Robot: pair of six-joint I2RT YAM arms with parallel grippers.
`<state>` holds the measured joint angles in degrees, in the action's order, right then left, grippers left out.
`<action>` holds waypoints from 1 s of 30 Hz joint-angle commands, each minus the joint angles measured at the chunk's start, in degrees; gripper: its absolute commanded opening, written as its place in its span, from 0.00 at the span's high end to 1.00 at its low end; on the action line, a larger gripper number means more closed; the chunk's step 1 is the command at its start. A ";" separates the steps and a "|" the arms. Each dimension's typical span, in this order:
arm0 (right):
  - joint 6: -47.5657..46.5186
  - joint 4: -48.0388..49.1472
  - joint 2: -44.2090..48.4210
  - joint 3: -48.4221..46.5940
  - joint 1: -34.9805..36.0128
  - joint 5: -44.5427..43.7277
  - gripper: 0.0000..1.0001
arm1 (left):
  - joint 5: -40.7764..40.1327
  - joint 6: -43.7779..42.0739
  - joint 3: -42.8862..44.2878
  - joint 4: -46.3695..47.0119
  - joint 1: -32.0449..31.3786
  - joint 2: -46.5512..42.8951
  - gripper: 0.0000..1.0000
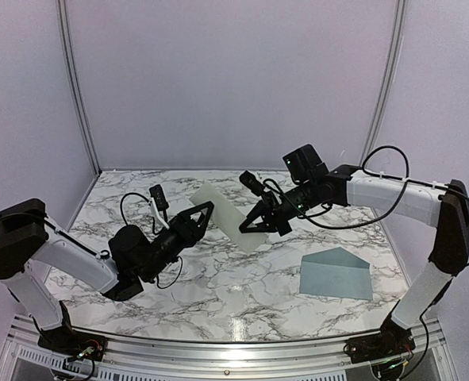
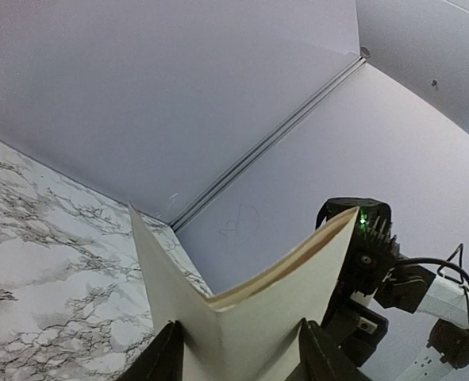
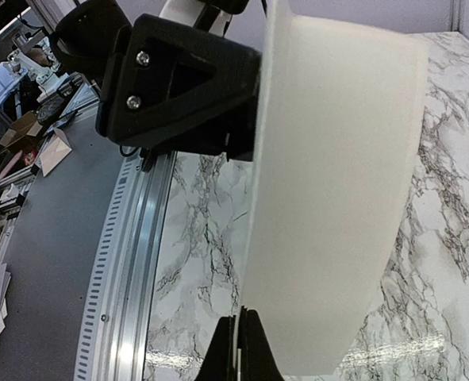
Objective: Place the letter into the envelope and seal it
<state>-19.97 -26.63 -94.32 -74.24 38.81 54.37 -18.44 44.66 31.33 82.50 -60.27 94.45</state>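
- Folding step, I judge: the letter (image 1: 223, 210) hangs bent above the table (image 1: 218, 298) centre; the envelope (image 1: 335, 274) lies flat on its near-right part.
- The right gripper (image 1: 251, 227) is clenched on the letter's edge. The left gripper (image 1: 205, 213) straddles the fold, but I cannot tell if it pinches.
- Next move calls for pressing the crease.

From the left wrist, the bottom edge cuts off the folded paper (image 2: 242, 317) and most of the left gripper's fingers (image 2: 165, 359), so I cannot tell if they squeeze it. The paper hides part of the right arm (image 2: 369, 274) there. From the right wrist, its top is cut off too.
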 commanded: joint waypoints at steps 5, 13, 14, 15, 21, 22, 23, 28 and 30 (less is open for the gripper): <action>1.84 0.79 -1.71 0.20 -0.35 0.57 1.00 | 2.24 -0.83 0.61 9.79 0.07 1.42 0.61; 2.04 0.88 -1.92 0.13 -0.35 0.22 1.00 | 5.68 -4.23 1.32 8.97 0.15 1.78 0.68; 2.04 0.88 -1.92 0.16 -0.39 0.36 1.00 | 6.15 -4.88 1.69 8.01 0.14 1.60 0.68; 2.04 0.92 -2.04 0.15 -0.40 0.36 1.00 | 6.71 -5.51 2.02 6.09 0.15 1.42 0.68; 1.87 0.80 -2.22 0.17 -0.35 0.51 1.00 | 9.36 -9.72 4.59 -1.27 0.04 0.46 0.72; 1.77 0.77 -2.27 0.15 -0.39 0.56 1.00 | 9.38 -10.22 4.84 -2.19 0.06 0.31 0.73; 1.71 0.67 -2.27 0.19 -0.40 0.69 1.00 | 9.33 -10.66 5.18 -3.48 0.07 0.15 0.76; 1.43 0.54 -2.37 0.23 -0.40 0.77 1.00 | 9.88 -12.01 5.86 -5.07 0.07 0.20 0.87; 1.41 0.56 -2.36 0.25 -0.35 0.66 1.00 | 9.90 -12.14 5.85 -5.07 0.07 0.24 0.91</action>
<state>-18.44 -26.65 -96.12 -73.93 38.81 54.48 -10.52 34.61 35.79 79.61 -60.05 95.55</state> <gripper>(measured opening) 0.001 0.118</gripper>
